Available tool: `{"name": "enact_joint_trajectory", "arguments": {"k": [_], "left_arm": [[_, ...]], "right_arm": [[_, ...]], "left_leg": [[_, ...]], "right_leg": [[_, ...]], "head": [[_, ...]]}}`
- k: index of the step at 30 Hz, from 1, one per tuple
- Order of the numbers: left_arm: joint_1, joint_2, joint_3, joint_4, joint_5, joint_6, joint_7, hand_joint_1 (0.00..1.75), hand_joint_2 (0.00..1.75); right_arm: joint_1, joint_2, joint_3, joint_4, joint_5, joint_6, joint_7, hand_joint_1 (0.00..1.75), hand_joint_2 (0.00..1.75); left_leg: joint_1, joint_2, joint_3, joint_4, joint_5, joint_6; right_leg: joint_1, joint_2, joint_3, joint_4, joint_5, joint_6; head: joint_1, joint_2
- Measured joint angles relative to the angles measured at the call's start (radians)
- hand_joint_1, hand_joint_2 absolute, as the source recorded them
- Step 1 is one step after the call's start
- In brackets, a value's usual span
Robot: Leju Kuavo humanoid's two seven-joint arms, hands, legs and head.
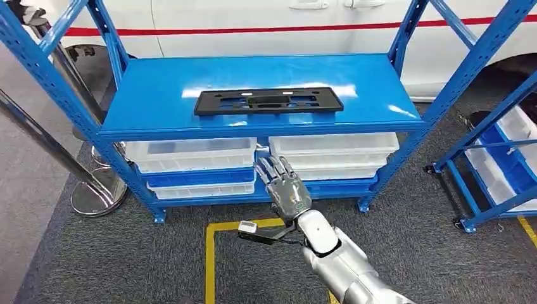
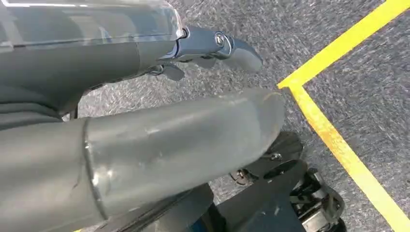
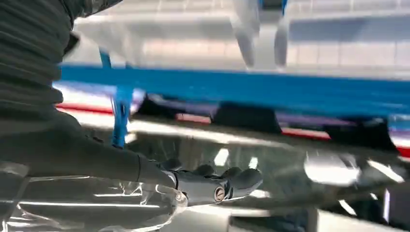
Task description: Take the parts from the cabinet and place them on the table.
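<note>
Squarely in the head view stands a blue painted-steel shelving rack (image 1: 386, 88) with slotted angled uprights and a smooth, glossy top shelf that throws back bright patches of light. On that top shelf, about at its middle, lies the flat black plastic part (image 1: 268, 101), a long rectangular plate with cut-out slots and small notched ends, resting flat and untouched. Below it, the lower shelves carry translucent white plastic bins (image 1: 334, 150), shallow and rectangular, stacked in two columns side by side.

The right hand (image 1: 284, 187), silver metal with a clear glossy shell over the palm and darker jointed fingers, reaches up in front of the lower bins, well short of the black part. Its fingers are spread and extended, holding nothing. The right wrist view shows those dark fingertips (image 3: 241, 180) stretched out straight beneath the rack's blue crossbar, with blurred white bins beyond.

The left hand (image 2: 145, 145) appears in its wrist view as a thick matte grey thumb and a dark rounded fingertip (image 2: 239, 53) above coarse grey carpet (image 2: 358, 63) crossed by a strip of yellow floor tape (image 2: 338, 145). Its fingers lie apart with nothing between them.
</note>
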Motion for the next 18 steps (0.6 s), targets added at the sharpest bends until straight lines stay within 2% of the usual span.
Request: {"name": "enact_joint_trajectory", "arguments": {"k": [1,3,4,5,7,9,10,11,12,13,14,15,16,17,18], "left_arm": [[-0.001,0.0,0.0,0.0,-0.003,-0.002,-0.002,0.0,0.0],[-0.009,-0.003,0.0,0.0,-0.007,-0.006,-0.006,0.0,0.0],[-0.014,-0.007,0.0,0.0,-0.011,-0.008,-0.01,0.0,0.0],[-0.019,-0.008,0.0,0.0,-0.018,-0.01,-0.012,0.0,0.0],[-0.025,-0.011,0.0,0.0,-0.027,-0.016,-0.016,0.0,0.0],[-0.027,-0.013,0.0,0.0,-0.041,-0.02,-0.013,0.0,0.0],[-0.027,-0.013,0.0,0.0,-0.046,-0.02,-0.009,0.0,0.0],[-0.029,-0.013,0.0,0.0,-0.05,-0.02,-0.003,0.0,0.0],[-0.029,-0.013,0.0,0.0,-0.056,-0.02,-0.001,0.0,0.0],[-0.028,-0.013,0.0,0.0,-0.056,-0.02,-0.001,0.0,0.0],[-0.026,-0.013,0.0,0.0,-0.056,-0.02,-0.002,0.0,0.0],[-0.025,-0.013,0.0,0.0,-0.056,-0.021,-0.003,0.0,0.0],[-0.026,-0.013,0.0,0.0,-0.057,-0.024,-0.005,0.0,0.0],[-0.027,-0.013,0.0,0.0,-0.057,-0.024,-0.005,0.0,0.0],[-0.028,-0.013,0.0,0.0,-0.06,-0.028,-0.005,0.0,0.0]], "right_arm": [[0.0,-0.003,0.02,-0.014,0.016,-0.007,0.022,0.0,1.75],[-0.001,-0.006,0.06,-0.054,0.051,-0.03,0.054,0.0,1.75],[-0.001,-0.006,0.077,-0.071,0.073,-0.045,0.067,0.0,1.75],[0.002,-0.005,0.089,-0.088,0.097,-0.061,0.073,0.0,1.75],[0.014,-0.004,0.097,-0.105,0.128,-0.085,0.064,0.0,1.75],[0.024,-0.001,0.098,-0.119,0.137,-0.095,0.045,0.0,1.75],[0.027,0.001,0.098,-0.124,0.137,-0.098,0.04,0.0,1.75],[0.029,0.004,0.098,-0.129,0.139,-0.1,0.04,0.0,1.75],[0.034,0.007,0.098,-0.133,0.139,-0.102,0.04,0.0,1.75],[0.04,0.007,0.098,-0.134,0.14,-0.102,0.04,0.0,1.75],[0.046,0.007,0.099,-0.134,0.14,-0.103,0.041,0.0,1.75],[0.052,0.007,0.101,-0.134,0.14,-0.103,0.044,0.0,1.75],[0.054,0.007,0.102,-0.137,0.14,-0.103,0.048,0.0,1.75],[0.055,0.007,0.103,-0.142,0.14,-0.103,0.05,0.0,1.75],[0.055,0.008,0.103,-0.149,0.14,-0.103,0.052,0.0,1.75]], "left_leg": [[-0.001,-0.001,0.001,0.001,0.0,0.0],[-0.004,-0.002,0.003,0.001,-0.002,-0.002],[-0.008,-0.002,0.0,0.004,-0.003,-0.005],[-0.01,-0.002,-0.004,0.005,-0.003,-0.01],[-0.006,-0.001,-0.002,0.0,-0.001,-0.019],[-0.003,-0.001,-0.005,0.008,-0.011,-0.03],[-0.003,-0.002,-0.015,0.04,-0.036,-0.037],[-0.001,-0.002,-0.044,0.101,-0.074,-0.04],[0.001,-0.002,-0.084,0.189,-0.116,-0.045],[0.002,-0.002,-0.118,0.261,-0.142,-0.049],[0.004,-0.002,-0.14,0.305,-0.148,-0.052],[0.006,-0.001,-0.137,0.296,-0.129,-0.054],[0.009,-0.001,-0.114,0.246,-0.094,-0.055],[0.011,-0.001,-0.069,0.153,-0.043,-0.054],[0.013,-0.001,-0.027,0.068,-0.005,-0.053]], "right_leg": [[0.001,0.0,0.026,-0.056,0.039,-0.006],[0.005,0.0,0.107,-0.221,0.119,-0.022],[0.012,-0.001,0.126,-0.259,0.109,-0.03],[0.013,-0.002,0.124,-0.269,0.11,-0.027],[0.017,-0.001,0.124,-0.27,0.11,-0.03],[0.006,-0.003,0.133,-0.286,0.118,-0.041],[0.005,-0.003,0.134,-0.287,0.119,-0.046],[0.005,-0.003,0.134,-0.287,0.119,-0.049],[0.006,-0.004,0.133,-0.287,0.118,-0.05],[0.007,-0.005,0.133,-0.286,0.118,-0.051],[0.007,-0.005,0.132,-0.285,0.118,-0.051],[0.006,-0.005,0.132,-0.284,0.117,-0.05],[0.005,-0.004,0.132,-0.282,0.117,-0.05],[0.005,-0.003,0.133,-0.28,0.115,-0.047],[0.004,-0.002,0.133,-0.277,0.113,-0.044]], "head": [[0.0,0.0],[0.0,0.0],[0.0,0.0],[0.0,0.0],[0.0,0.0],[0.0,0.0],[-0.001,0.0],[-0.001,0.0],[-0.001,0.0],[-0.001,0.0],[-0.001,0.0],[-0.001,0.0],[-0.001,0.0],[-0.001,0.0],[-0.001,0.0]]}}
